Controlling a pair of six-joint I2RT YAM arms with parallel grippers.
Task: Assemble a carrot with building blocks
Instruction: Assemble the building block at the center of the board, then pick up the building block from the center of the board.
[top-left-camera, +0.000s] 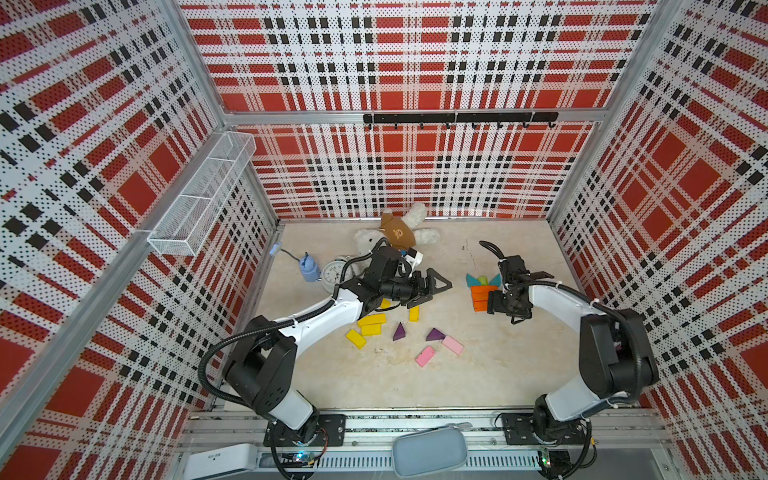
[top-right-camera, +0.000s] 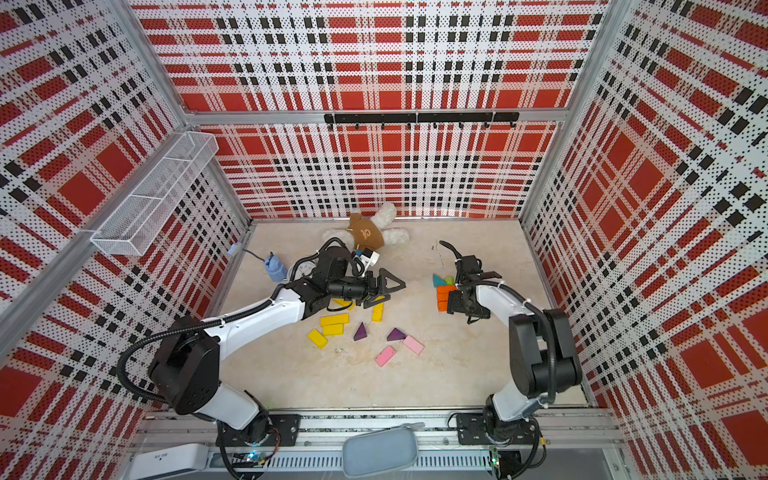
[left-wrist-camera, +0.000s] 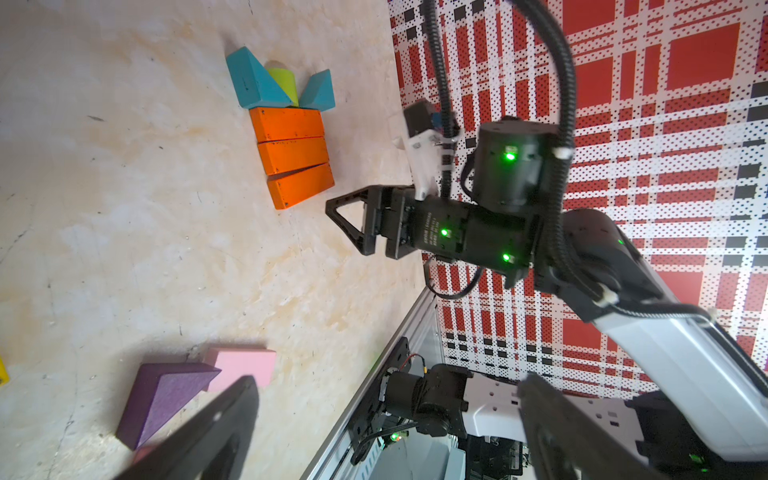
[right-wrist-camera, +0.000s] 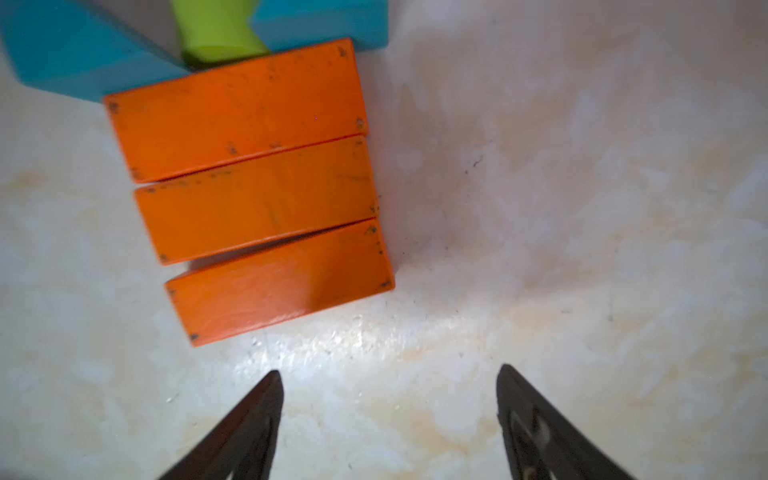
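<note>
Since the lowest course of the carrot lies askew, I judge squaring it to be the step in hand. Left side first: yellow blocks (top-left-camera: 371, 320) loose on the table (top-left-camera: 478, 382), with my left pincer (left-wrist-camera: 388, 378) hanging above them, jaws wide, nothing between. Further along are two purple triangles (top-left-camera: 399, 332) and two pink blocks (top-left-camera: 452, 345), all apart from the build. Then the carrot (top-left-camera: 482, 291) itself, flat on the table toward my right: two teal triangles (left-wrist-camera: 255, 81) flank a lime cylinder (left-wrist-camera: 284, 83), with three orange blocks (right-wrist-camera: 257, 203) in a row below. Rightmost is my right pincer (right-wrist-camera: 390, 370), spread wide and empty over bare table just beside the lowest orange block (right-wrist-camera: 282, 282), not touching it. To do this well, I think: drop close to the table, lay one finger flat along the block's outer long face, and press slowly toward the leaves until the gap shuts. A push at one corner would likely turn it further, and a hard one may drive the whole stack into the teal pieces. The right wrist view shows the fault most plainly: a thin wedge of gap between the middle and lowest blocks, shut at one end and open at the other. In both top views my right arm covers part of that course. The left wrist view adds how the pincer stands off beside the stack. Only the top views show more than a scrap of the yellow stock.
</note>
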